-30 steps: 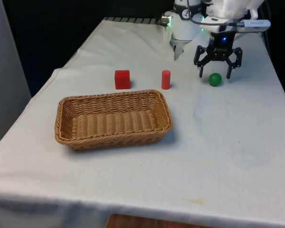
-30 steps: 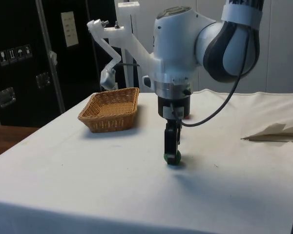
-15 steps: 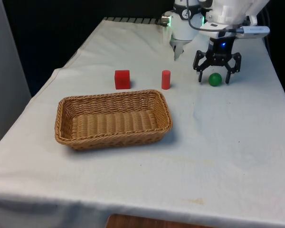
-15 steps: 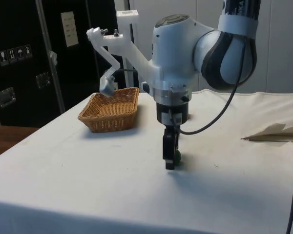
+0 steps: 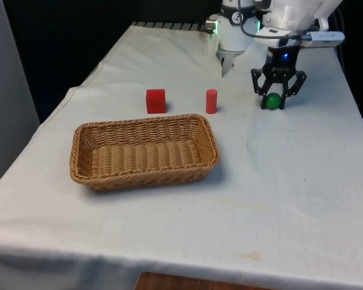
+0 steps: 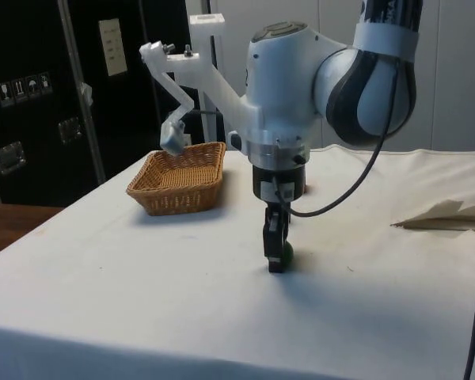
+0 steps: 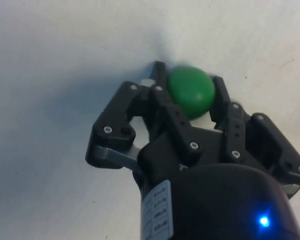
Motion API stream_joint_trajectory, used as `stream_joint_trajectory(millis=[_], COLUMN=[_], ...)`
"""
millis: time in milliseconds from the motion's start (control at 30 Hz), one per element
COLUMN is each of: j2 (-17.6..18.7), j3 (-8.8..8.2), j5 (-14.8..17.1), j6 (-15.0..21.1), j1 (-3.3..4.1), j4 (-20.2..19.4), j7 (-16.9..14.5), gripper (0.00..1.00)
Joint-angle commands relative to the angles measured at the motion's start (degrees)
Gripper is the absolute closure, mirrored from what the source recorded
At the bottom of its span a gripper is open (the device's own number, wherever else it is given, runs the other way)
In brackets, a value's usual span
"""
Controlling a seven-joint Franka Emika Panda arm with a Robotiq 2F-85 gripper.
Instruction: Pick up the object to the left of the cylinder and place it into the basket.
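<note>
Now — grasp step | gripper (image 5: 273,100) pinched onto green ball (image 7: 191,92) on the cloth | next: lift, carry toward basket (image 5: 85,173)

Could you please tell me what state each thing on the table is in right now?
end effector: lowered to the cloth, fingers closed against the green ball.
green ball: on the cloth, between the fingers, not lifted.
red cylinder: upright on the cloth, untouched.
red cube: flat on the cloth, on the front view's left of the cylinder, untouched.
wicker basket: upright, nothing inside.
</note>
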Motion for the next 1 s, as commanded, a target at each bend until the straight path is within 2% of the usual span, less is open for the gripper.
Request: stream_joint_trajectory(millis=[0,200,233,367,433,467,633,800,833,867,967], j2=[0.17,0.00,0.17,-2.18,-3.04,-2.01,-5.27,-5.84,-5.67,-5.90,-5.79], j3=[-0.40,0.00,-0.40,-0.34,-0.46,-0.69,-0.69,-1.09,-1.43,-1.09,-1.32], j5=[-0.29,0.00,-0.29,0.00,0.11,0.00,0.52,0.69,0.00,0.69,0.80], j6=[0.34,0.00,0.34,-1.78,-2.69,-1.60,-5.73,-7.68,-7.10,-8.02,-9.45], j1=[0.17,0.00,0.17,-0.23,-0.23,0.00,-0.52,-0.63,-0.34,-0.69,-1.03], j4=[-0.06,0.00,0.00,0.29,0.52,0.74,1.72,3.50,3.15,3.84,5.61], j7=[0.17,0.00,0.17,-0.63,-1.03,-0.69,-2.01,-2.81,-2.06,-2.86,-3.50], gripper=[1.00,1.00,1.00,1.00,1.00,1.00,1.00,1.00,1.00,1.00,1.00])
